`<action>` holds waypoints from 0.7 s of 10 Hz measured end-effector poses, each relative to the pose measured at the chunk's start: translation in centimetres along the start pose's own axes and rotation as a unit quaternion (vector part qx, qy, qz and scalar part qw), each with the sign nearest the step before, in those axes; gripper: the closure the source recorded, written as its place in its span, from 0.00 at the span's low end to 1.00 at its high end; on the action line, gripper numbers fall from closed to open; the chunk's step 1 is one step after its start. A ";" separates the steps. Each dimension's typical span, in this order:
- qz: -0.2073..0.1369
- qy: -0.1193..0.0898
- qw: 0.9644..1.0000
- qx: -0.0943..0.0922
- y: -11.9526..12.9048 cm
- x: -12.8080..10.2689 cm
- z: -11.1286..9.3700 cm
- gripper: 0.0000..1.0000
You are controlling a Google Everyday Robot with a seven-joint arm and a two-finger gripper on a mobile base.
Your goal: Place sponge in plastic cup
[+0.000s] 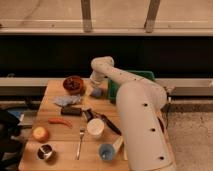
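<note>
gripper [95, 86] at sponge [96, 93] | between bowl [73, 84] and green bin [143, 75] | grasp: cannot tell

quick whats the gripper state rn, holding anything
gripper: down at the sponge beside the bowl; open, closed or holding cannot be told

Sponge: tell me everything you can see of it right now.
The sponge is a small, pale blue-grey block that looks soft; no separate parts can be made out. It is at the far side of the wooden table, between the dark red bowl and the green bin. The gripper is directly over it, at or on its top. It is not clear whether the sponge rests on the table or is slightly lifted.
</note>
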State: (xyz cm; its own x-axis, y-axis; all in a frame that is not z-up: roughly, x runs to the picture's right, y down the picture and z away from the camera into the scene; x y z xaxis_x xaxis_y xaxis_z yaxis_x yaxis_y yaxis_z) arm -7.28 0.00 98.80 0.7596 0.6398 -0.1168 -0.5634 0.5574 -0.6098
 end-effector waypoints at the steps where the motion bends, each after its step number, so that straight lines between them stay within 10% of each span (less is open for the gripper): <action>1: -0.003 -0.003 1.000 -0.002 0.0 -0.3 0.1 0.31; 7: -0.012 -0.008 1.000 -0.014 -0.6 -1.1 1.0 0.32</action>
State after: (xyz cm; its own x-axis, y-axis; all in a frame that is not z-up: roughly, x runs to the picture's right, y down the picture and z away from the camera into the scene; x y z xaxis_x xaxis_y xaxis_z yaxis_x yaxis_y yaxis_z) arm -8.12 -0.54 100.04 0.7666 0.6359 -0.0894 -0.5366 0.5578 -0.6332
